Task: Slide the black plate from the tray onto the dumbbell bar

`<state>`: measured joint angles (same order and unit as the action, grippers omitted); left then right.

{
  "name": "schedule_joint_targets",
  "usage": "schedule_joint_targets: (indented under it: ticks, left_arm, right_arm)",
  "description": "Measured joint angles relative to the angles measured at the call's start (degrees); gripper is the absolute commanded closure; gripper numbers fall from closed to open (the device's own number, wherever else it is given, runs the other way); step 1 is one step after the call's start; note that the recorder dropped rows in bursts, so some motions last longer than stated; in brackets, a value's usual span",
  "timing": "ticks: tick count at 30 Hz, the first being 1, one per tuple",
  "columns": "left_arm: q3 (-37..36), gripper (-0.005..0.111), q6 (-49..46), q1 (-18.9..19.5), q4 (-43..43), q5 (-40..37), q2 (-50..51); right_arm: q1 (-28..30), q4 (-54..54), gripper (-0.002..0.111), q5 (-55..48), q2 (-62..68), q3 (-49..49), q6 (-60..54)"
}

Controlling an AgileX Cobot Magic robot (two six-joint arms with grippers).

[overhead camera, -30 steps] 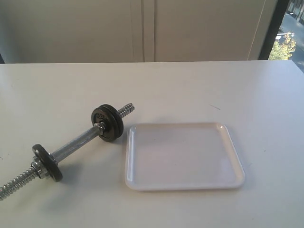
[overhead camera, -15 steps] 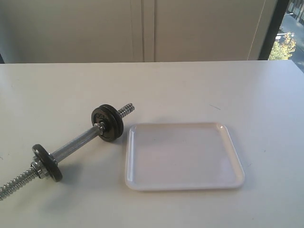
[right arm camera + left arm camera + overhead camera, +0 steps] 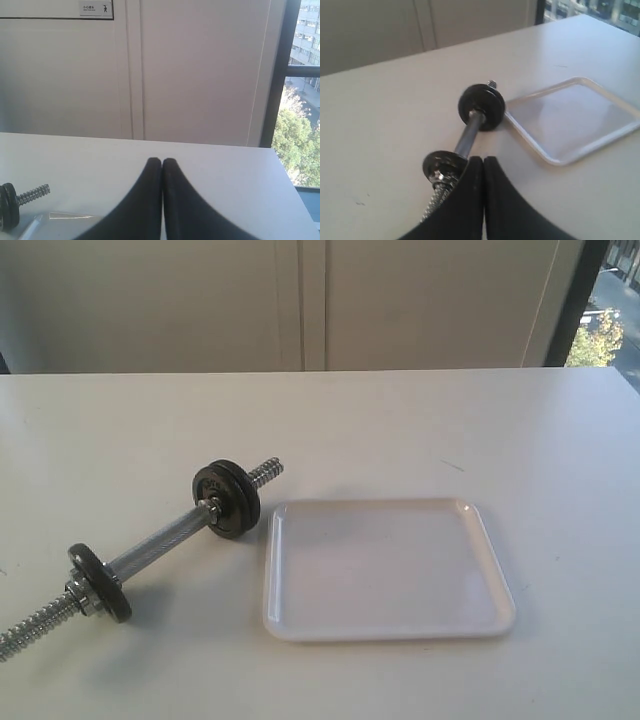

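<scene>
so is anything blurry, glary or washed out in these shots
Exterior view: sharp and evenly lit, the dumbbell bar throwing a soft shadow beside it, a faint sheen on the tray. Left wrist view: softer, with the shut left gripper a dark blur up close. Right wrist view: the right gripper likewise blurred, the window far brighter than the wall.

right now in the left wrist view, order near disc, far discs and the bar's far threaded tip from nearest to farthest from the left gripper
1. near disc, beside the left gripper
2. far discs, up the dumbbell bar
3. far threaded tip, beyond them
</scene>
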<state>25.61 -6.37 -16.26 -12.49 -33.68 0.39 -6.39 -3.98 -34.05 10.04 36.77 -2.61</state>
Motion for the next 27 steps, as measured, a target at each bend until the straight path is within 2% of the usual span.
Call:
schedule_joint_targets:
  ticks: [7, 10, 13, 18, 27]
  left_arm:
    - [-12.7, 0.107, -0.6, 7.2, -1.7, 21.6, 0.0]
    - [-18.6, 0.107, 0.2, 8.1, -1.1, 26.8, 0.0]
    - [-24.0, 0.107, 6.0, 8.2, 4.9, 30.6, -0.1]
    - [-25.4, 0.107, 14.4, 8.4, 12.5, 29.7, -0.1]
    - [-25.4, 0.107, 11.9, 9.5, 13.9, 21.8, -0.1]
  right_arm:
    - [0.0, 0.0, 0.108, -0.1, -0.2, 0.0, 0.0]
    - [0.0, 0.0, 0.108, -0.1, -0.2, 0.0, 0.0]
    - [0.0, 0.0, 0.108, -0.1, -0.2, 0.0, 0.0]
    - [0.0, 0.0, 0.108, -0.1, -0.2, 0.0, 0.0]
    - [0.0, 0.0, 0.108, -0.1, -0.2, 0.0, 0.0]
